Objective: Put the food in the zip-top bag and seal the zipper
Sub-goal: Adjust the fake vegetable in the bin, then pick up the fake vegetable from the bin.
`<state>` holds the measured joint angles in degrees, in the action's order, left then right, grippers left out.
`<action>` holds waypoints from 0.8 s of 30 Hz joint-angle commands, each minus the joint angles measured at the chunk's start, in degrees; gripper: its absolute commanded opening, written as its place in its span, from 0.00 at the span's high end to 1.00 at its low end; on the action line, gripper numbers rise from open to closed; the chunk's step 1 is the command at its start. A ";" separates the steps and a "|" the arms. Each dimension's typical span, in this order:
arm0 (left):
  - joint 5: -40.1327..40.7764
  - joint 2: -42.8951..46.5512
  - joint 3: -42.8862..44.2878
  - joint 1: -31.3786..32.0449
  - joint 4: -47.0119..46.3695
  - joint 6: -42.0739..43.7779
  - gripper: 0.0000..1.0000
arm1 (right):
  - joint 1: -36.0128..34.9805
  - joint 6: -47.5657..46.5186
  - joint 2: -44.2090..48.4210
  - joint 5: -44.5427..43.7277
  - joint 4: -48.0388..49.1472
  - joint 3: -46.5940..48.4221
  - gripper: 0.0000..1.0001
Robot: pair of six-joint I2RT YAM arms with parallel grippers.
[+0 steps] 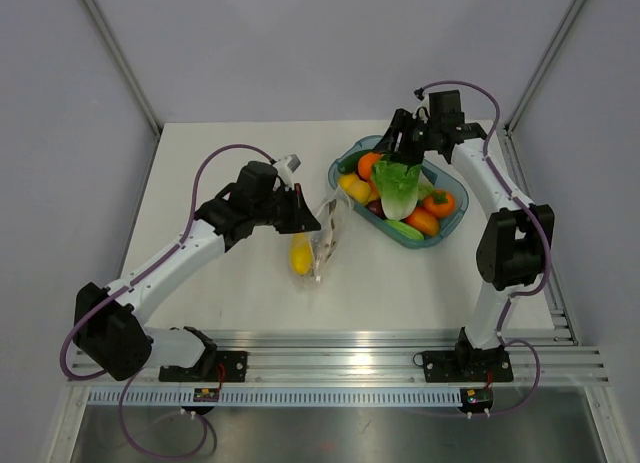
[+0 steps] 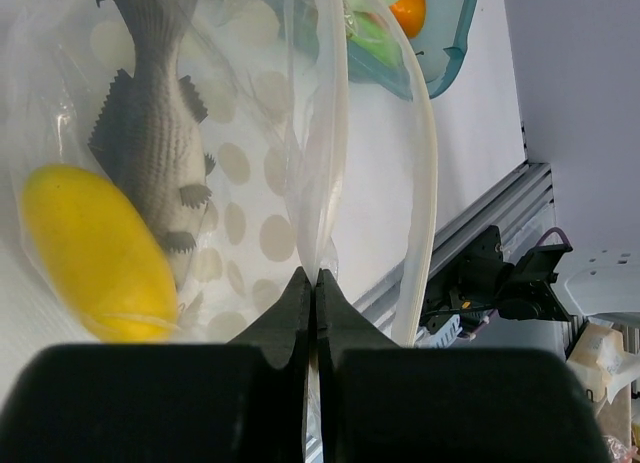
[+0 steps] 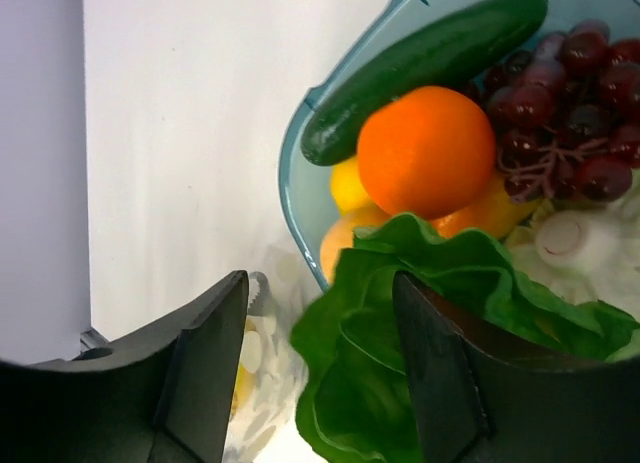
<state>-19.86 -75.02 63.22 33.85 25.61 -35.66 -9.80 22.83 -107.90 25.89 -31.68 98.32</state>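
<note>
My left gripper (image 1: 306, 219) (image 2: 316, 275) is shut on one edge of the clear zip-top bag (image 1: 328, 239) (image 2: 250, 133) and holds its mouth up. The whitish zipper strip (image 2: 426, 183) of the other edge hangs apart from it. A yellow lemon (image 1: 300, 255) (image 2: 90, 253) and a grey fish piece (image 2: 150, 123) lie inside the bag. My right gripper (image 1: 402, 148) (image 3: 320, 283) is open over the teal tray (image 1: 402, 239). The green lettuce (image 1: 397, 188) (image 3: 400, 363) stands between its fingers, against the right one, with a gap to the left one.
The tray's rim (image 3: 290, 183) shows in the right wrist view. It holds a cucumber (image 3: 420, 58), an orange (image 3: 425, 148), dark red grapes (image 3: 570, 113) and more orange and yellow pieces. The aluminium rail runs along the table's near edge (image 1: 330, 343).
</note>
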 commanded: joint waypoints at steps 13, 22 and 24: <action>0.70 1.20 2.52 0.17 0.41 0.68 1.00 | -0.48 -4.98 13.83 -10.76 -3.91 3.31 0.18; 0.61 -0.30 5.07 0.17 -0.03 -0.46 1.00 | -4.17 -9.03 28.00 -24.74 -3.21 -18.58 0.07; 0.52 -0.65 6.38 0.26 -0.12 -0.99 1.00 | -4.70 -9.38 29.31 -25.36 -1.99 -21.14 0.06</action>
<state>-19.46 -75.18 65.89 33.85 27.35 -35.94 -13.28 15.75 -80.62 5.45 -35.05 80.12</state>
